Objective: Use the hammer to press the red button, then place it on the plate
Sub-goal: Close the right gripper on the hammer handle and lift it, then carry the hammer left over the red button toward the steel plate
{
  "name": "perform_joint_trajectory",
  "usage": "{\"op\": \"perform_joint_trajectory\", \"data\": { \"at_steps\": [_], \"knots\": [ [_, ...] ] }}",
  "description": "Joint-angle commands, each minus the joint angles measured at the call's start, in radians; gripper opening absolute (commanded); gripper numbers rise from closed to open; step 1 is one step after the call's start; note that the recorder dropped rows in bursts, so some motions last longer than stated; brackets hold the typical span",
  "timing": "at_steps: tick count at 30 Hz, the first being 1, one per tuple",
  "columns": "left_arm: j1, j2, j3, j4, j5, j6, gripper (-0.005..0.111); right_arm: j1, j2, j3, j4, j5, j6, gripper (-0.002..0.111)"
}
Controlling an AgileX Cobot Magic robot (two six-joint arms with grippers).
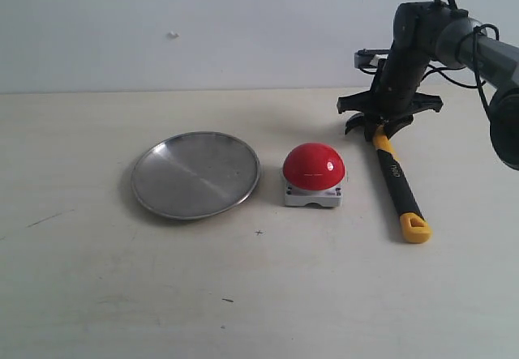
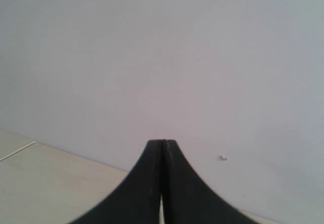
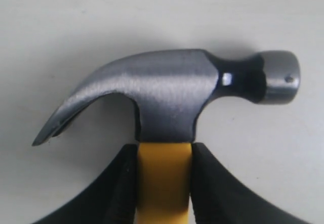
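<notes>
The hammer (image 1: 397, 182) lies on the table to the right of the red button (image 1: 313, 167), head toward the wall and yellow looped end toward the front. My right gripper (image 1: 379, 132) is shut on its yellow neck just below the dark head (image 3: 172, 90), both black fingers (image 3: 119, 183) pressed against the handle (image 3: 163, 178). The red dome sits on its grey-white base (image 1: 312, 198) at mid table. Left of it rests the silver plate (image 1: 195, 174), with nothing on it. My left gripper (image 2: 162, 148) is shut on nothing and faces the wall; it is out of the exterior view.
A pale wall runs behind the table (image 1: 243, 294). The right arm (image 1: 454, 39) reaches in from the upper right with loose cables. A small speck (image 1: 172, 35) marks the wall.
</notes>
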Motion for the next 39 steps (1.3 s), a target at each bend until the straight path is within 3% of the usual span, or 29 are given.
{"op": "perform_joint_trajectory", "data": {
  "at_steps": [1, 5, 21, 33, 39],
  "knots": [
    [0.003, -0.005, 0.0, 0.001, -0.001, 0.0, 0.0, -0.006, -0.026, 0.004, 0.085, 0.009, -0.073, 0.0],
    [0.003, -0.005, 0.0, 0.001, -0.001, 0.0, 0.0, -0.016, -0.033, 0.004, 0.2, 0.009, -0.124, 0.0],
    [0.003, -0.005, 0.0, 0.001, -0.001, 0.0, 0.0, -0.075, -0.159, 0.074, 0.267, 0.009, -0.196, 0.0],
    [0.003, -0.005, 0.0, 0.001, -0.001, 0.0, 0.0, -0.146, -0.225, 0.203, 0.629, 0.009, -0.417, 0.0],
    [0.003, -0.005, 0.0, 0.001, -0.001, 0.0, 0.0, -0.152, -0.285, 0.215, 0.637, 0.009, -0.42, 0.0]
  ]
}}
